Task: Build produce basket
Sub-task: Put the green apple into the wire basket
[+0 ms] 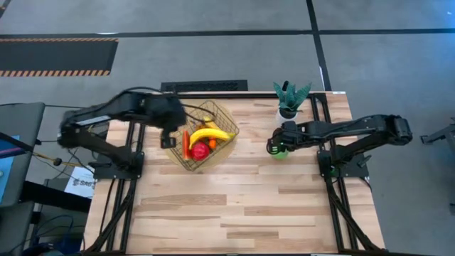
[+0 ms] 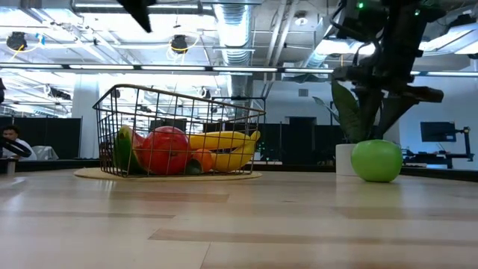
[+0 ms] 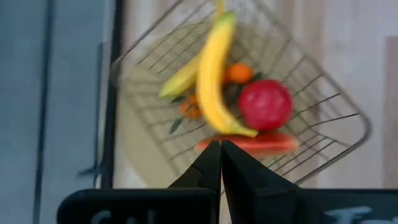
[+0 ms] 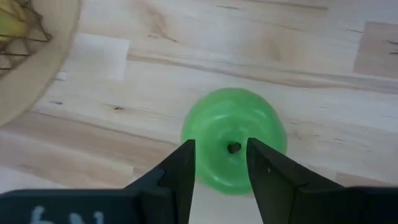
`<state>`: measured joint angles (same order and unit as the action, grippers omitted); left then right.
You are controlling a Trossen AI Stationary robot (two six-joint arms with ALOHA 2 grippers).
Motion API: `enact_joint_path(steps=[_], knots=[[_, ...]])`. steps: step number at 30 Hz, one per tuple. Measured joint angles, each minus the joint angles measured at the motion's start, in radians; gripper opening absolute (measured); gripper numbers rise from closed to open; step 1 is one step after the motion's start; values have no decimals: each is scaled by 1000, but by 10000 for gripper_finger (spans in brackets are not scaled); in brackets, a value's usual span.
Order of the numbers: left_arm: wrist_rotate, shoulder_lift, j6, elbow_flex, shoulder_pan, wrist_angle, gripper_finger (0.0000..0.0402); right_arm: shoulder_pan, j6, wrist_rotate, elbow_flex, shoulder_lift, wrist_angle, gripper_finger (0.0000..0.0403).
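Note:
The wire-mesh basket [image 1: 213, 117] stands on a round tan mat at the table's far left of centre. In it lie two yellow bananas [image 3: 214, 81], a red apple [image 3: 265, 104], a red-orange stick [image 3: 249, 143] and small orange pieces [image 3: 238, 73]. My left gripper [image 1: 169, 140] is shut and empty, raised above the basket's left rim; it also shows in the left wrist view [image 3: 221, 144]. A green apple [image 2: 376, 161] rests on the table to the right of the basket, stem side up [image 4: 217, 118]. My right gripper [image 4: 221, 146] is open just above it, pointing down, with a gap between the fingers and the apple in the low view.
A green potted plant [image 1: 290, 99] in a white pot stands at the far edge, just beyond the green apple. The tan mat [image 4: 37, 68] reaches out past the basket's foot. Bare wooden table [image 1: 249, 206] lies toward the near edge.

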<state>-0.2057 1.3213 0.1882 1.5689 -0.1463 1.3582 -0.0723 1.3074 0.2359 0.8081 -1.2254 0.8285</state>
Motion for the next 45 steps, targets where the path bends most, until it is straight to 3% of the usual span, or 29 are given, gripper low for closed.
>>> enact_joint_path(steps=[8, 16, 24, 33, 45], knots=[[-126, -254, -155, -116, 0, -17, 0, 0, -3, -37, 2, -99, -13, 157], [-159, -373, -246, -121, 0, -4, 0, -9, -8, -50, 4, -115, -11, 151], [-171, -385, -282, -121, 0, 44, 0, -10, 9, -50, 3, -116, 6, 116], [-169, -386, -283, -121, 0, 43, 0, -9, 25, -23, 0, -117, 52, 8], [-168, -386, -283, -121, 0, 44, 0, -8, 19, 14, 1, -118, 51, 2]])
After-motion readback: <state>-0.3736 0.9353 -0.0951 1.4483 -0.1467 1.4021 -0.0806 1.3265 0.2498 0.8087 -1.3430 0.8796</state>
